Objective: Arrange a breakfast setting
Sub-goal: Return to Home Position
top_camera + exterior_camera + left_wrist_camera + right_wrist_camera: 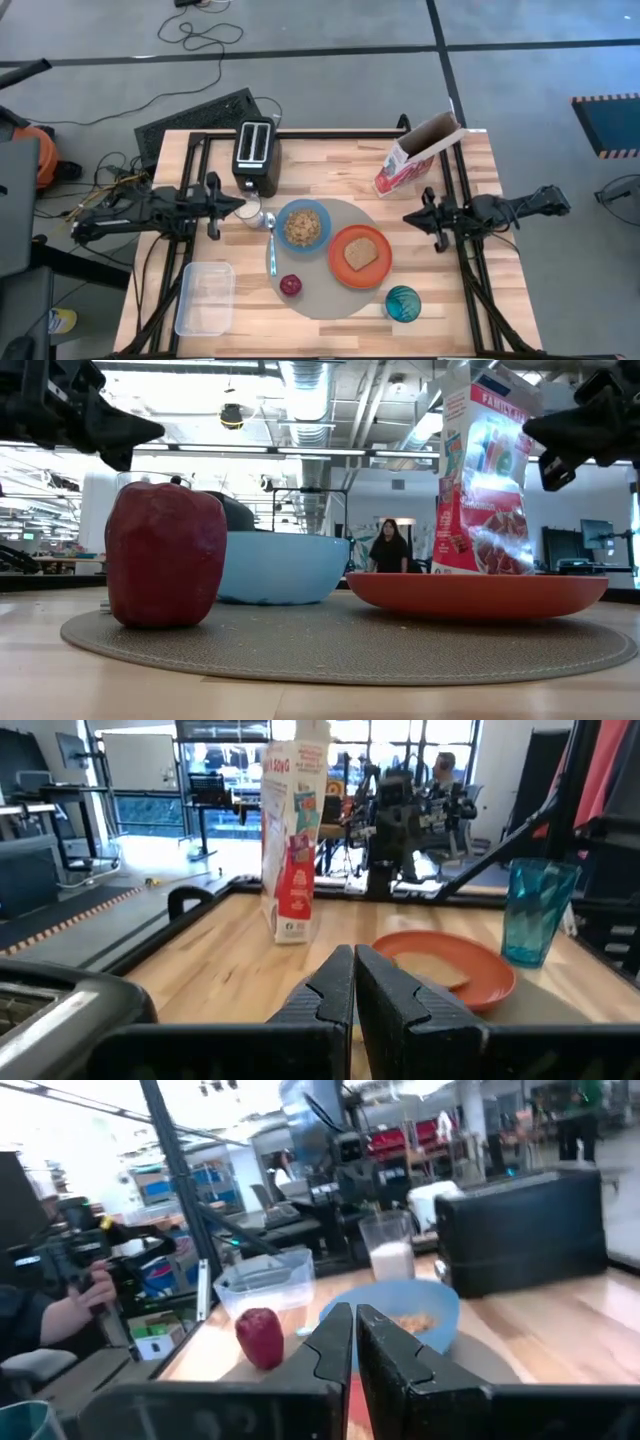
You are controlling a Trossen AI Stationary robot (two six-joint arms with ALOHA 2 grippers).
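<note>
Breakfast setting is looking done: the mat (320, 300) is lying mid-table, carrying the bowl (303, 225), the plate (338, 262) with the toast (362, 253) on it, and the apple (291, 285). The spoon (271, 245) is lying just beside the bowl, on the left arm's side. The teal glass (404, 303) is standing at the mat's rim near the plate.

You are parking the arms now, going by the layout. The left gripper (240, 208) is hanging above the table's left side, jaws pressed together on nothing. The right gripper (410, 217) is hanging over the right side, also closed and empty. Pull each arm up and back along its own side, not across the mat. The milk glass (252, 217) is sitting right by the left fingertips; possibly touching, the top view is not settling it, so lift before you retract. On the right, be clearing the cereal box (415, 155).

Surface: pale wood table (470, 300), with the toaster (257, 155) at the back and the clear tub (205, 297) at front left. Room: grey floor, loose cables, a person (388, 547) standing far behind, and a hand (85, 1290) showing at the side.
</note>
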